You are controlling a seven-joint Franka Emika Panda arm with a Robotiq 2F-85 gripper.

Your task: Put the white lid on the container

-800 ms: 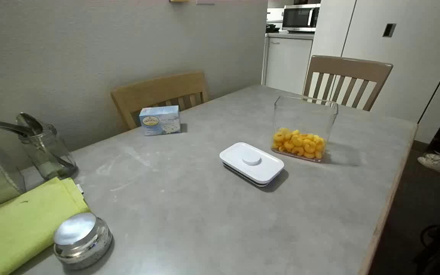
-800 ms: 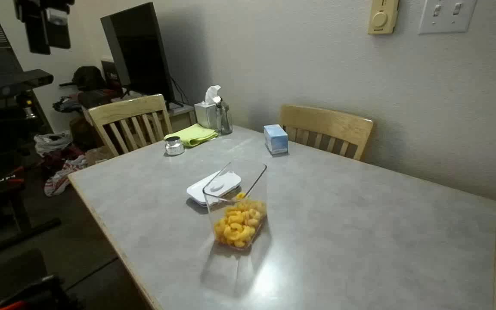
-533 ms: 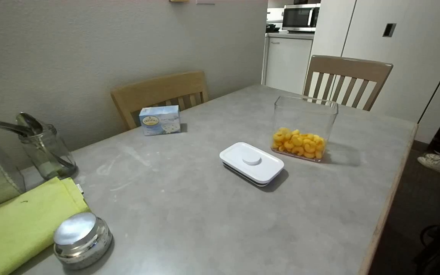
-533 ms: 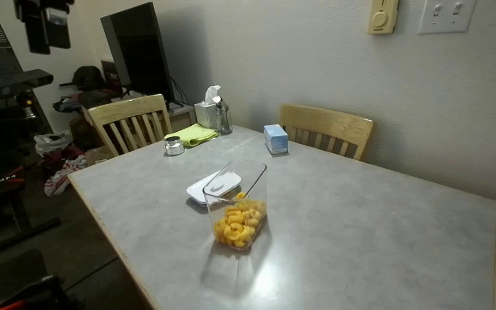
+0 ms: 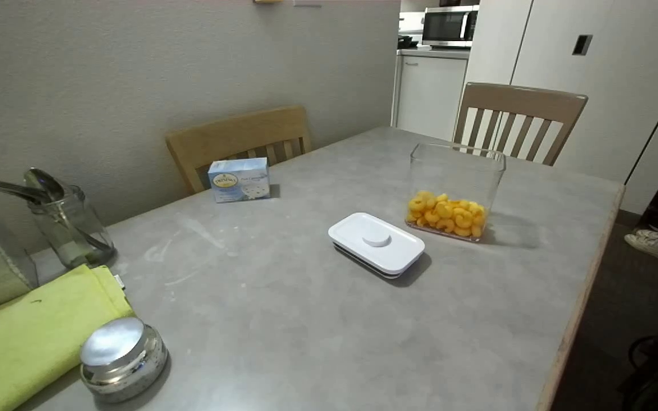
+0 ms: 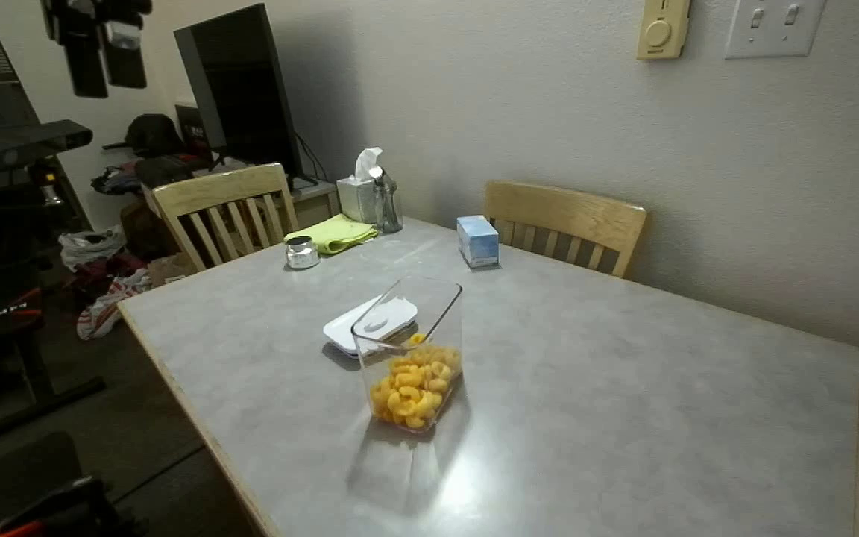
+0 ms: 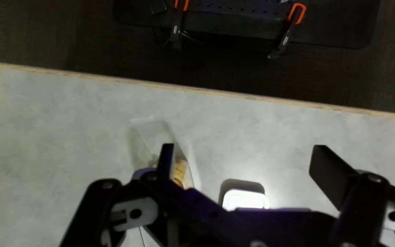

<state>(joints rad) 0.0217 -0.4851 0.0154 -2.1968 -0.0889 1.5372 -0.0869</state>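
Note:
The white lid (image 5: 389, 254) lies flat on the grey table, button up, with a thin dark and white layer under its top. It also shows in an exterior view (image 6: 347, 326), partly behind the container, and in the wrist view (image 7: 245, 199), cut off by the gripper body. The clear container (image 5: 457, 171) stands upright and open beside the lid, with yellow-orange pieces in its bottom; it shows in an exterior view too (image 6: 444, 315). In the wrist view the container (image 7: 189, 173) is mostly hidden behind a finger. My gripper (image 7: 243, 146) is wide open and empty, high above the table (image 6: 107, 89).
A blue-white box (image 5: 240, 180) stands near the wall. A shiny metal jar (image 5: 123, 359), a yellow-green cloth (image 5: 43, 337), a glass jar with utensils (image 5: 72, 228) and a tissue box (image 6: 356, 199) stand at one end. The table edge (image 7: 197, 90) crosses the wrist view.
My gripper has moved slightly to the right in an exterior view and stays high. The lid and the container have not moved.

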